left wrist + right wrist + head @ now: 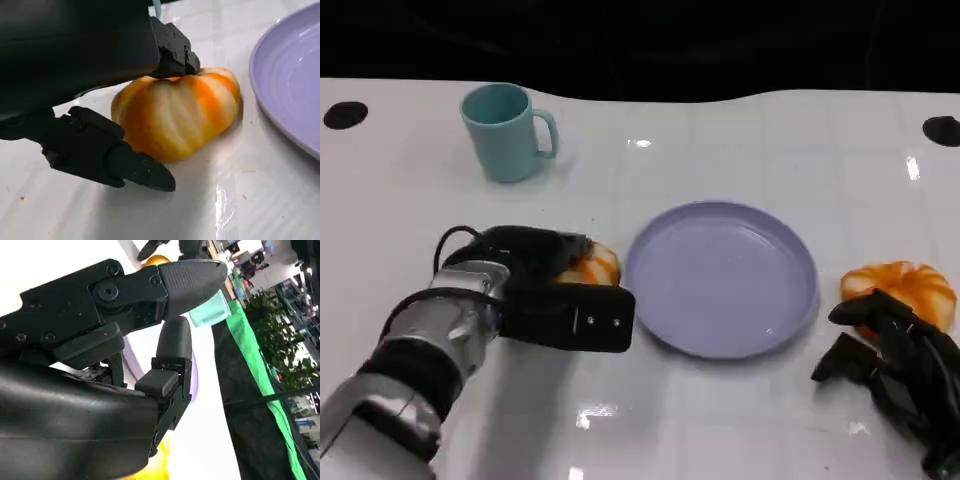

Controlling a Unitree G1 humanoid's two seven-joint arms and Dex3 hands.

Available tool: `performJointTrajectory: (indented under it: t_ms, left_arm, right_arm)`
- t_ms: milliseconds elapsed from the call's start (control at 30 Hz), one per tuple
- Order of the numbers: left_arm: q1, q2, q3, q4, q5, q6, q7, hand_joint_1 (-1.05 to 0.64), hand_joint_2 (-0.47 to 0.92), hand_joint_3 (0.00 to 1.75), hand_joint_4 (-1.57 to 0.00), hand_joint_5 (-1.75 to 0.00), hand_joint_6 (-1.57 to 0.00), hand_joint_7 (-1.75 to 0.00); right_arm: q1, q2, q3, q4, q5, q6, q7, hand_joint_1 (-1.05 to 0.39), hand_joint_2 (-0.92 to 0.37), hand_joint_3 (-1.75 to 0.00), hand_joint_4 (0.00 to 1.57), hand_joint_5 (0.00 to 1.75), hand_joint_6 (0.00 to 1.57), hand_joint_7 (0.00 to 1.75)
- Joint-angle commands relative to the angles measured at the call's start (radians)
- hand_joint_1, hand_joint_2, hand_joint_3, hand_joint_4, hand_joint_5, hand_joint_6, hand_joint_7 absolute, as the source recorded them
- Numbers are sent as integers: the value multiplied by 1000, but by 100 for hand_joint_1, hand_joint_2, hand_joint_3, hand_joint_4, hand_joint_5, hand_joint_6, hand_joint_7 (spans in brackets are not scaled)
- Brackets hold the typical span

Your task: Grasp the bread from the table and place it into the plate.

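**A:** Head view is showing the left hand (535,262) reaching over a bread roll (592,265) lying on the table (740,420), just left of the lilac plate (724,278).

**B:** And the left wrist view is telling us why: one finger (175,52) is at the far side of the roll (175,117) while another (127,167) is lying low beside it, not yet touching. So the hand is bracketing the bread, not yet pinching it.

**A:** Sensible, I'd judge, with the plate (287,90) sitting that close for a short carry.

**B:** What's the right hand (895,355) doing?

**A:** It's resting by a second bread roll (900,290) on the plate's other side, holding nothing. Its fingers (165,285) are looking loosely apart in its wrist view.

**B:** And the teal mug (508,130) is standing well behind, out of the way.
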Motion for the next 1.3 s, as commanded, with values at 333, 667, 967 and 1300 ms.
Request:
performJointTrajectory:
  t_ms: [333, 667, 967, 1300]
  left_arm:
    - [-24, 8, -8, 154, -45, -89, 254, -24, 92, 30, -70, -173, -60, -159]
    - [-34, 8, 19, 161, -92, -79, 292, -25, 91, 30, -71, -175, -50, -161]
    - [-17, 13, 78, 111, -152, -130, 434, -17, 79, 75, -80, -175, -56, -175]
    - [-18, -5, 98, 2, -170, -259, 544, -13, 48, 120, -87, -175, -62, -175]
  right_arm:
    - [13, -17, -6, 14, 8, 13, -4, -55, -92, -19, 67, 153, 64, 116]
    - [4, -17, -7, 21, 7, 20, -17, -55, -92, -17, 67, 155, 65, 118]
    - [-4, -27, 2, 65, -15, -54, 4, -55, -92, -25, 67, 155, 63, 120]
    - [-14, -27, 0, 96, -22, -89, 7, -55, -92, -24, 69, 157, 64, 117]
